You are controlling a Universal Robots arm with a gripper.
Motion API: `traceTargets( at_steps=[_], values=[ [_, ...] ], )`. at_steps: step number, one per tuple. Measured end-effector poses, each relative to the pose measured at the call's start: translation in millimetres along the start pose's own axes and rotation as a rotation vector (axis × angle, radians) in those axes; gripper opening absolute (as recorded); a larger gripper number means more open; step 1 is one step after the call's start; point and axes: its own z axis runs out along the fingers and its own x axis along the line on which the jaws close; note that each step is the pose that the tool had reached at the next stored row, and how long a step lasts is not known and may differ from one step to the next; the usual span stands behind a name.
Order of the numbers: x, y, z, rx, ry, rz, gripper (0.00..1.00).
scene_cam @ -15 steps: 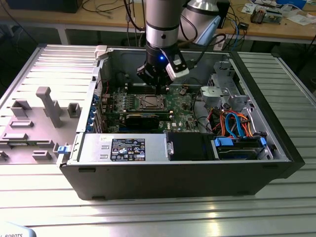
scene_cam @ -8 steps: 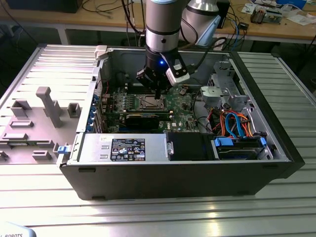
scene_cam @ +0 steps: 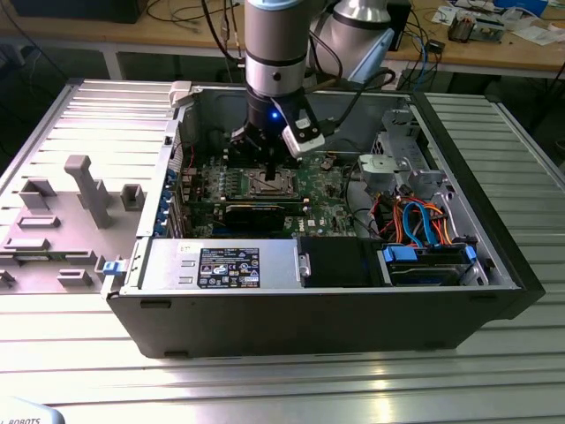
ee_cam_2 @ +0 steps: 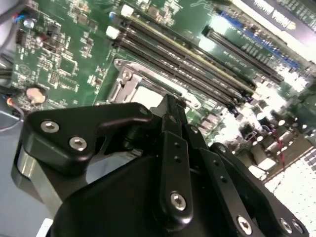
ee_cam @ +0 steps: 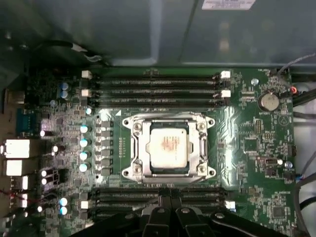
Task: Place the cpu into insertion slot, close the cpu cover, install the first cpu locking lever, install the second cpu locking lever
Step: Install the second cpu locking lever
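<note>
The arm reaches down into an open computer case [scene_cam: 494,291] that lies on a ribbed metal tabletop [scene_cam: 353,389]. Inside the case, the green motherboard [ee_cam: 256,163] is the landmark for everything else.

Near the middle of the motherboard sits the insertion slot [ee_cam: 132,149], a square socket with a silver metal rim. The cpu [ee_cam: 169,148] lies flat inside it, its dull silver top facing up. The cpu cover [ee_cam: 203,148] lies down around the chip as a thin silver frame, with the chip showing through its square window. Long black memory slots [ee_cam: 153,91] run along two opposite sides of the socket on the motherboard, and a round coin battery [ee_cam: 270,101] sits toward one corner of the board.

The claw [ee_cam: 168,205] hangs just above the motherboard at the edge of the socket, over the nearer bank of memory slots. In both wrist views its black fingers [ee_cam_2: 173,128] come together to a narrow tip with nothing between them, so it looks closed and empty. In the exterior view the claw [scene_cam: 265,172] is directly over the socket.

A grey power supply [scene_cam: 221,265] with a label lies along the motherboard's near side in the exterior view, and blue and orange cables [scene_cam: 419,221] bunch past its edge on the exterior view's right.
</note>
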Motion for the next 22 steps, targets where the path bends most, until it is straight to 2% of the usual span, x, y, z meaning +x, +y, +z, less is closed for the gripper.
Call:
traceTargets(
  at_steps=[2, 3, 7, 8, 10, 12, 22],
  values=[
    [1.4, -6.2, -0.3, 0.0000, 0.0000, 0.000, 0.11],
    [3.9, -7.4, -0.1, 0.0001, 0.0000, 0.000, 0.11],
    [12.7, -8.3, 2.4, -0.0003, 0.0011, 0.000, 0.11],
    [17.3, -8.5, 4.1, -0.0003, 0.0023, 0.000, 0.11],
    [20.0, -8.6, 6.5, -0.0002, 0.0046, -0.001, 0.11],
    [20.2, -8.7, 7.9, -0.0001, 0.0061, -0.001, 0.11],
    [20.2, -8.7, 8.1, -0.0003, 0.0060, -0.001, 0.11]
  ],
)
